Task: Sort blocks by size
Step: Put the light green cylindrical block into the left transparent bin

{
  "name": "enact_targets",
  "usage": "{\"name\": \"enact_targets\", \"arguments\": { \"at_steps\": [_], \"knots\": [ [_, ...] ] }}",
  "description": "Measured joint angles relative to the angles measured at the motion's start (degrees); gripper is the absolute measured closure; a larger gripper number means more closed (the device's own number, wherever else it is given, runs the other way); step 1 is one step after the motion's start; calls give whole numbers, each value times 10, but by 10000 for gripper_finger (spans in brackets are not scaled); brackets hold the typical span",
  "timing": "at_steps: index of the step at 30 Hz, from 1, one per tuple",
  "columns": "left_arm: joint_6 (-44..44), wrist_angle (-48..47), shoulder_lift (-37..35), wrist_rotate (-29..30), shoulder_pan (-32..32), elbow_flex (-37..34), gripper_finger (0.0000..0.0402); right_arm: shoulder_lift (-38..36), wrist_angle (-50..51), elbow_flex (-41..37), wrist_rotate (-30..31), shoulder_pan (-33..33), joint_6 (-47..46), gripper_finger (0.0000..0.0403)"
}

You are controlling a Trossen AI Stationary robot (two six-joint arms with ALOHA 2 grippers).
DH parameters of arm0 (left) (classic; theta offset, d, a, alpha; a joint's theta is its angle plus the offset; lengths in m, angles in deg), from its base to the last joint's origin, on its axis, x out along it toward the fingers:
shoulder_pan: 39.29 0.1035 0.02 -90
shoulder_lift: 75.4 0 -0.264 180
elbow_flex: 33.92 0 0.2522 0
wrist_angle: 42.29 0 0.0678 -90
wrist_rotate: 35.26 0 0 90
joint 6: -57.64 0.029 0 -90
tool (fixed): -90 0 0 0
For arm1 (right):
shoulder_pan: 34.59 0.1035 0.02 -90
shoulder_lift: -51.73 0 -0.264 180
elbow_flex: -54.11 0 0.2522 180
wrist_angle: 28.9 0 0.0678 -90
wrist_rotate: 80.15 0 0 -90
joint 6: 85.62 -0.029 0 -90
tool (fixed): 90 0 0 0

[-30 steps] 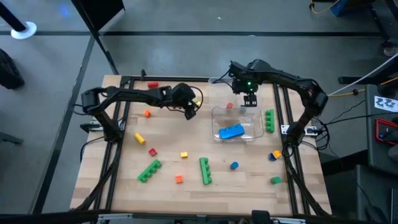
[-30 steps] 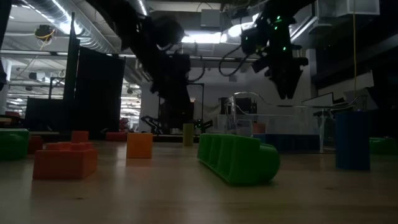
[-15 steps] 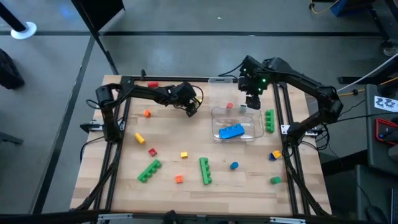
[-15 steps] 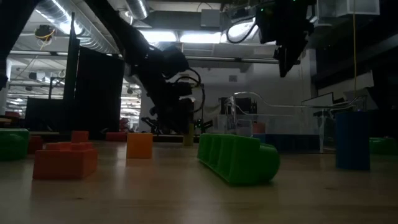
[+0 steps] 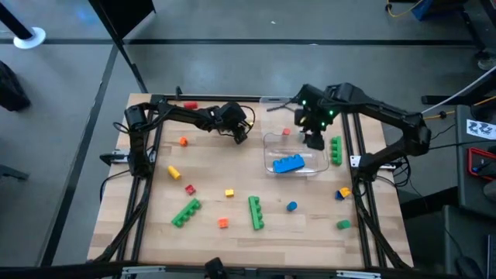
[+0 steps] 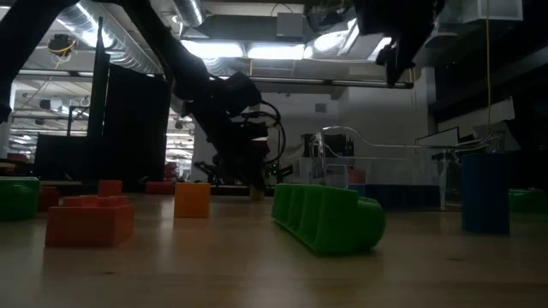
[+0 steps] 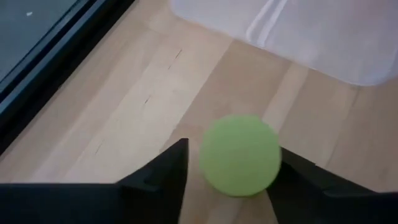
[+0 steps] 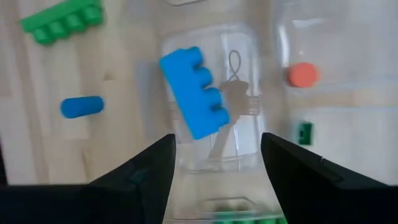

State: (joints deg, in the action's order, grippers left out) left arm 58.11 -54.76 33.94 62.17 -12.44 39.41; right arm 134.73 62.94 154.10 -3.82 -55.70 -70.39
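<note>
Left pincer hiding its yellow-green piece from above — contact unclear

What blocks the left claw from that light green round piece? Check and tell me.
Nothing visible. The light green round piece already sits between the left claw's two fingers on the bare wooden table, with only thin gaps either side; the clear tray lies beyond it.

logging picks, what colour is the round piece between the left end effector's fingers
Light yellow-green; the round piece shows best in the left wrist view.
</note>
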Motion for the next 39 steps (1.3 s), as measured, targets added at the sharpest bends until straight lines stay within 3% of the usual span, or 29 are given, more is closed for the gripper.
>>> {"name": "enact_targets", "arguments": {
  "at_steps": [4, 12, 19, 24, 29, 36, 39],
  "knots": [
    [9, 0, 0, 0, 0, 0, 287, 0, 0, 0, 0, 66, -46, 164],
    [13, -12, -4, -17, -2, 24, 288, 1, -2, 0, 0, 193, -181, 164],
    [56, -85, -71, -23, -8, 68, 288, 1, 9, 0, 7, 313, -274, 164],
    [48, -44, -118, -29, -14, 70, 288, 1, 0, -20, 99, 407, -389, 164],
    [12, 45, -111, -84, -27, 70, 288, 1, -51, -73, 218, 502, -562, 164],
    [9, 165, -55, -89, -47, 70, 288, 1, -209, -157, 251, 610, -734, 164],
    [12, 193, -32, -83, -46, 70, 267, 1, -279, -198, 261, 641, -781, 164]
  ]
}}
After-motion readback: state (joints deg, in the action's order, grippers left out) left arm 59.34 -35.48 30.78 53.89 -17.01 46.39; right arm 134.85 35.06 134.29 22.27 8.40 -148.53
